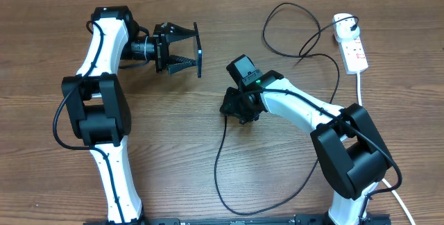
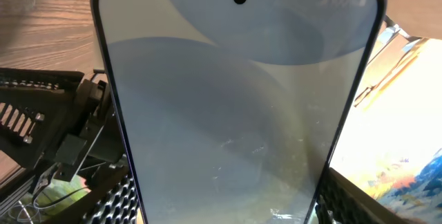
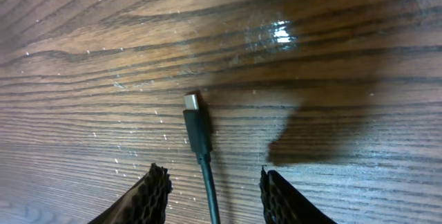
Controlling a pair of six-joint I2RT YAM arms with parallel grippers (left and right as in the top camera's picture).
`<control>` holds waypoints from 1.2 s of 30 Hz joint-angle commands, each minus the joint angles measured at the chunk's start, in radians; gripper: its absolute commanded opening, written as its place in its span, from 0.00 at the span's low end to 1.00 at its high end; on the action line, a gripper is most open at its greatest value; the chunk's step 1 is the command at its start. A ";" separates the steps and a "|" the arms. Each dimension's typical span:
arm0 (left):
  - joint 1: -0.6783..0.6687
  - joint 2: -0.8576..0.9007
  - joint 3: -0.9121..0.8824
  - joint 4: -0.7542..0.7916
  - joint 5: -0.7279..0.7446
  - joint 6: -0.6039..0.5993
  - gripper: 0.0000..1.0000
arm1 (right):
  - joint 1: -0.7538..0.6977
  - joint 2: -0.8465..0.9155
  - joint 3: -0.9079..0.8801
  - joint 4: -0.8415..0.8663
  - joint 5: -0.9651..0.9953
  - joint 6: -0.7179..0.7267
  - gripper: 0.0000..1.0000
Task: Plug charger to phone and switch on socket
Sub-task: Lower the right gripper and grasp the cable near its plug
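Overhead: on a wooden bench (image 1: 55,17), the left arm (image 1: 97,51) points its wrist toward the middle. The left jaws are clamped on the phone (image 1: 199,62), seen edge-on as a thin dark bar. The right arm (image 1: 298,105) reaches down at centre, and its wrist hides the right jaws. The black charger (image 1: 216,162) loops away to a white adapter (image 1: 341,22) in the socket (image 1: 355,51) at far right.

Left wrist: the phone's pale grey-blue screen fills the view, its lower sides gripped between ribbed fingers (image 2: 114,200).

Right wrist: the right jaws stand released, one on each side of the cable. The plug tip (image 3: 192,104) lies flat on the bench just ahead.
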 commanded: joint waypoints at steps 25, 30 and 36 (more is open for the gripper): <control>-0.001 -0.035 0.026 -0.004 0.008 0.023 0.57 | 0.005 0.068 0.006 0.050 -0.024 0.006 0.32; -0.001 -0.035 0.026 -0.004 0.008 0.023 0.56 | 0.005 0.068 0.005 0.050 -0.020 0.006 0.27; -0.001 -0.035 0.026 -0.004 0.009 0.023 0.56 | 0.005 0.088 0.005 0.058 -0.014 0.006 0.25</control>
